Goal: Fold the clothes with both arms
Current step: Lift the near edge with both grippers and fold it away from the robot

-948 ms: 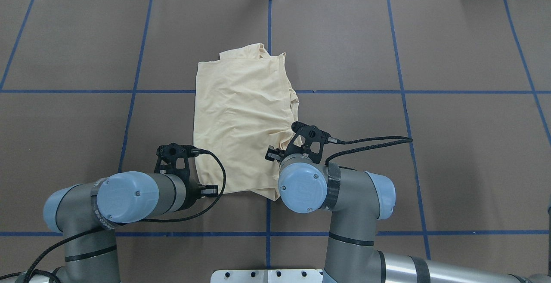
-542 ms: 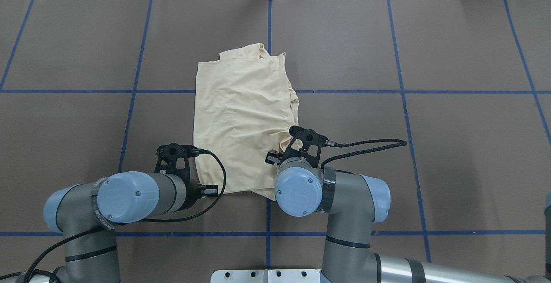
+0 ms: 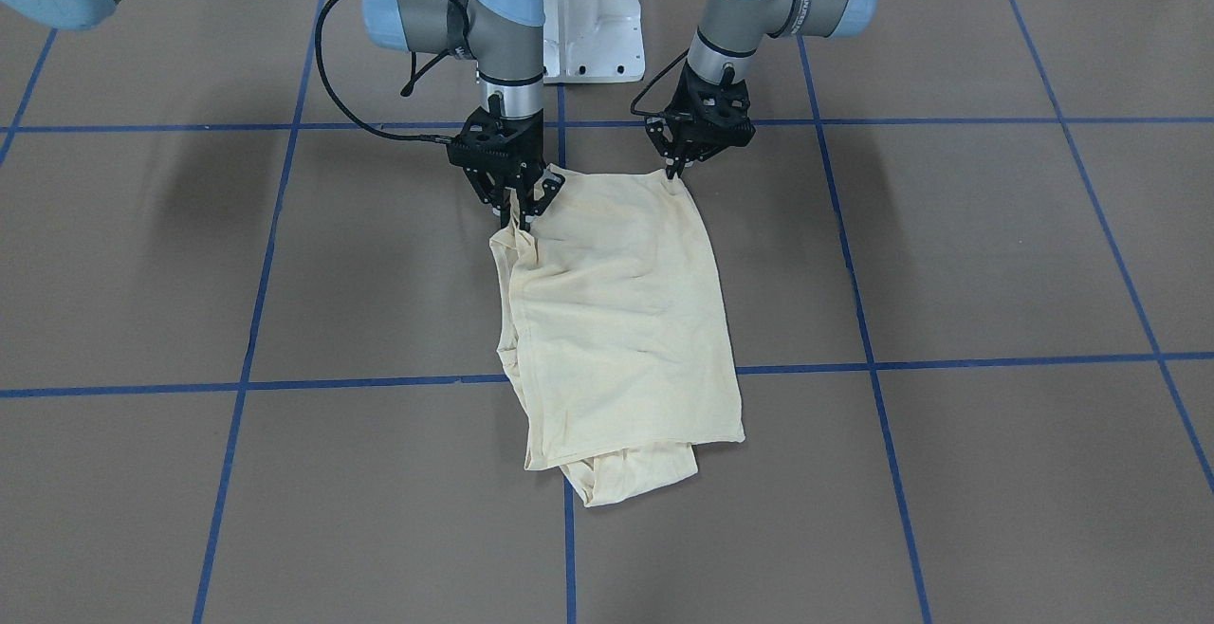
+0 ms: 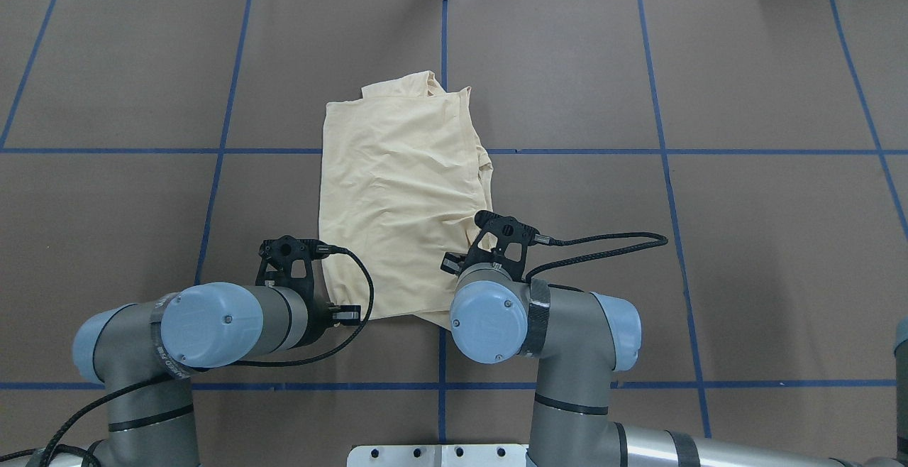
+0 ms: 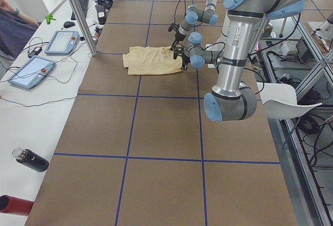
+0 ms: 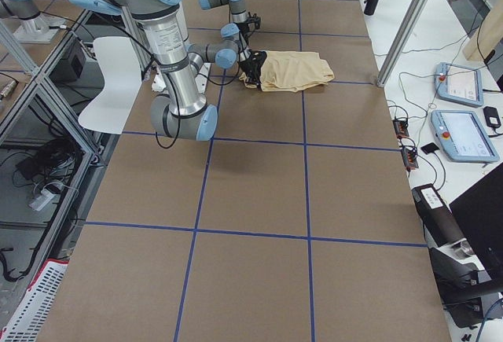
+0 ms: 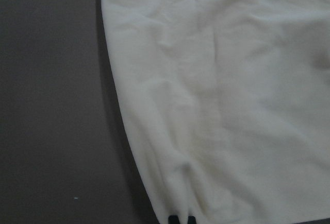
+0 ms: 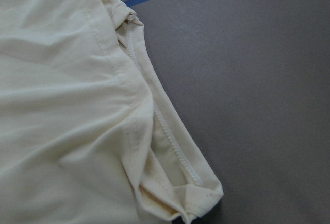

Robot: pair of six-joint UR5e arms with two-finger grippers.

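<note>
Our black left gripper pinches one corner of the folded cream-yellow T-shirt. Our black right gripper is closing on the neighbouring corner.

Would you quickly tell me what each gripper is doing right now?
Left gripper: closed on the pale cream-yellow shirt corner.
Right gripper: closing on its other near corner.

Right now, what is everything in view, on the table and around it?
shirt: one, cream-yellow, folded, table centre
table: one, brown, under everything
tape lines: several, blue, grid across table
tablets: two, blue-grey, side bench
bottles: two, black and red, side bench
chair: one, white, beside robot
person: one, dark top, by bench
base: one, white, between arms
arms: two, grey with blue caps, at shirt's near edge
left gripper: black, shut on shirt corner
right gripper: black, closing on other corner
</note>
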